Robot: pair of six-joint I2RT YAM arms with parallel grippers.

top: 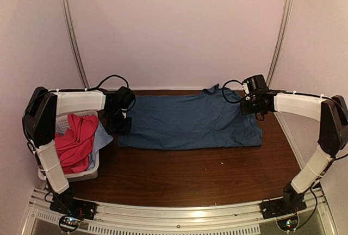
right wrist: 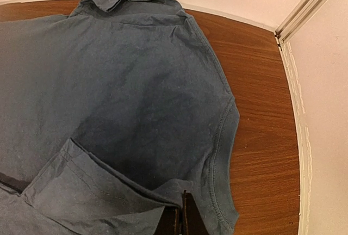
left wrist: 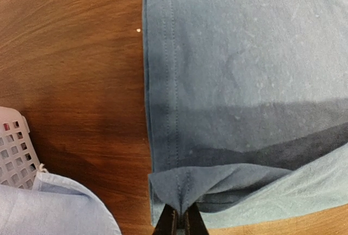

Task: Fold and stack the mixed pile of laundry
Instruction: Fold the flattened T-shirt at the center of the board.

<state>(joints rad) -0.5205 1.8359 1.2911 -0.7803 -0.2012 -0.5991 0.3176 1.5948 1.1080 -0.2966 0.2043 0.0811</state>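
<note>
The dark blue T-shirt (top: 190, 121) lies spread across the middle of the table, its collar toward the right. My left gripper (top: 120, 118) sits at the shirt's left end, shut on a lifted corner of the hem (left wrist: 182, 189). At the right end my right gripper (top: 251, 103) is shut on a raised fold of the shirt's edge (right wrist: 109, 191) beside the sleeve seam. The magenta-pink shirt (top: 73, 142) and the pale light-blue cloth (top: 102, 140) lie bunched in the basket at the left. The light-blue cloth (left wrist: 49, 208) hangs over the basket's side.
The white slotted basket (top: 76, 175) stands at the table's near left, under my left arm; its corner (left wrist: 13, 150) shows beside the shirt's hem. Bare brown table (top: 190, 175) runs in front of the shirt. Pale walls with metal rails close in the back and sides.
</note>
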